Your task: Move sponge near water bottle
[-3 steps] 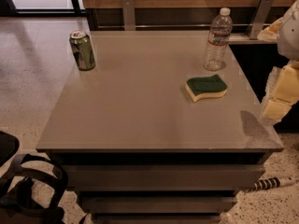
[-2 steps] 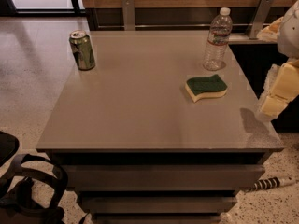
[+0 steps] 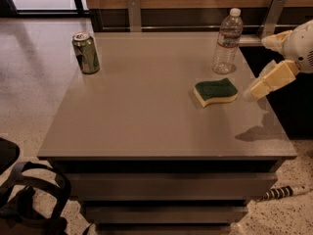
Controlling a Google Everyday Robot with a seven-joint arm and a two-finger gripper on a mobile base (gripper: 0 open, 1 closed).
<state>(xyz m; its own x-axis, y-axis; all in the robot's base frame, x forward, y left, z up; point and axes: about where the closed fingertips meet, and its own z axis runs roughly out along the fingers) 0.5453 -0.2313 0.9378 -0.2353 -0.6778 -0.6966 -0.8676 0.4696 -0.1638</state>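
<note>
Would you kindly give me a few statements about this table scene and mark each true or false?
1. The wavy green-topped yellow sponge lies flat on the grey table. True.
2. The clear ribbed plastic water bottle with a white cap lies on its side. False: it stands upright.
3. The green drink can stands right beside the bottle. False: it stands near the far left corner.
4. The cream gripper is at the table's right edge, beside the sponge. True.

sponge on table, before water bottle | can back left | jaws just right of sponge
</note>
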